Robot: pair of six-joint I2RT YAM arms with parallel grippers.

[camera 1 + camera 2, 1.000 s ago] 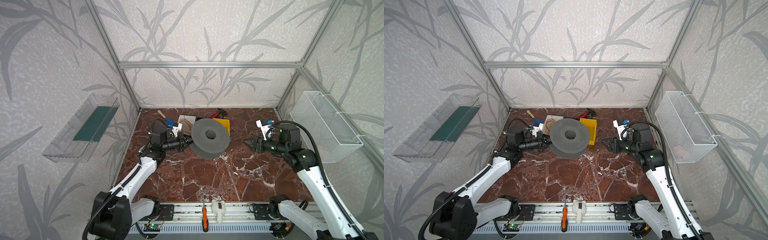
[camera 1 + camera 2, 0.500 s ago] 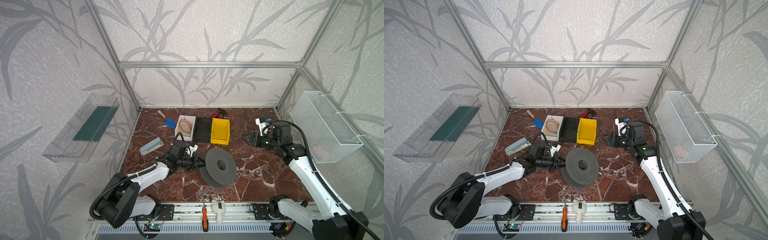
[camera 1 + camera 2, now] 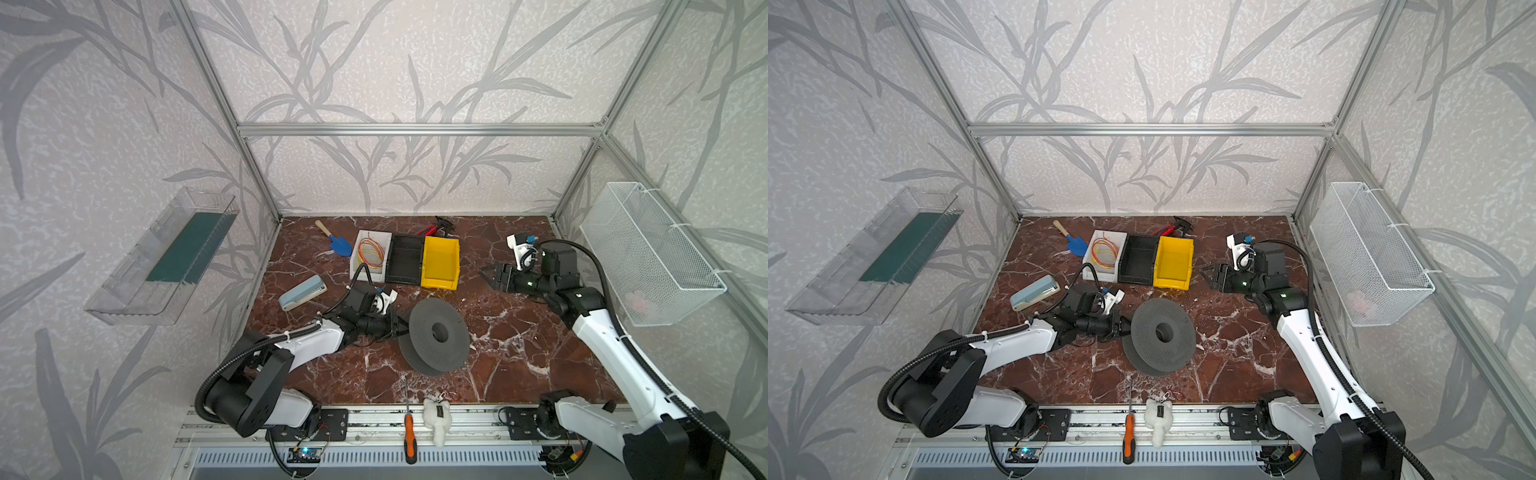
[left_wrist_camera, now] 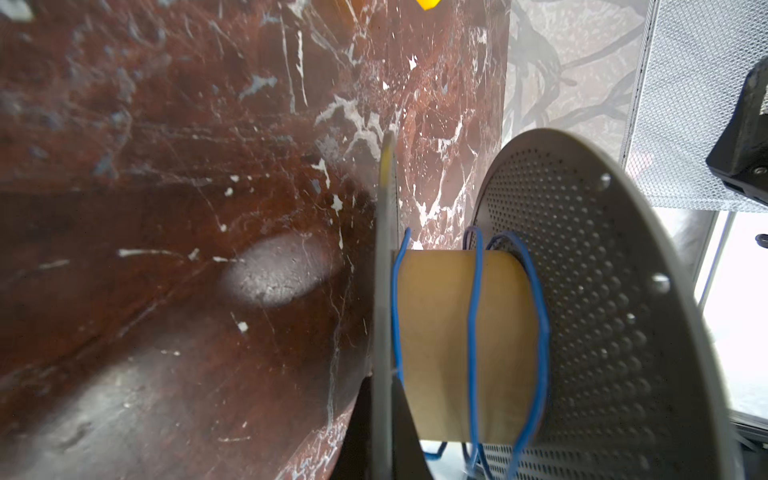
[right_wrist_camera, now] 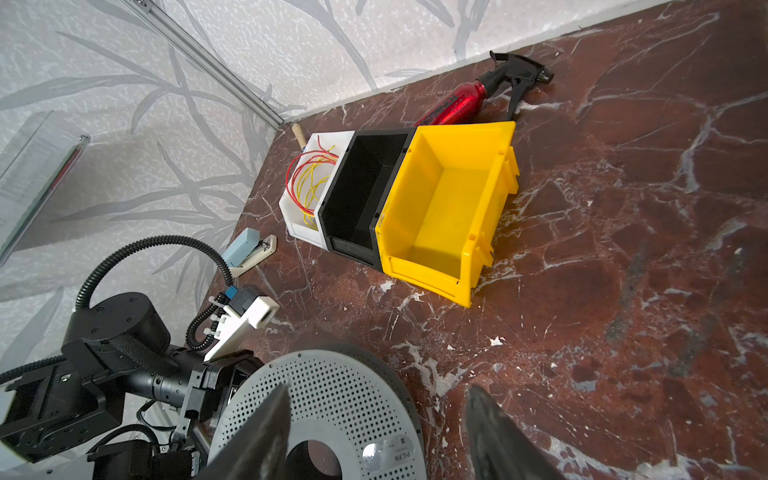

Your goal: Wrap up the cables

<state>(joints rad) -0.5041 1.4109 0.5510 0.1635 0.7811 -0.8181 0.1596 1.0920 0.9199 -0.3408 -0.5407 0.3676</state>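
Left wrist view: the blue cable (image 4: 473, 332) loops loosely round the middle of the spool (image 4: 602, 311). The left claw (image 3: 400, 326) is nearer and pinches the spool's rim. The right claw (image 3: 490, 277) is open and empty, well apart from the spool.

Grey perforated spool (image 3: 1158, 336), frame centre, on marble desk (image 3: 1246, 332); left hand (image 3: 1125, 325) at its left rim. Right hand (image 3: 1207, 277), right of centre, jaws apart.
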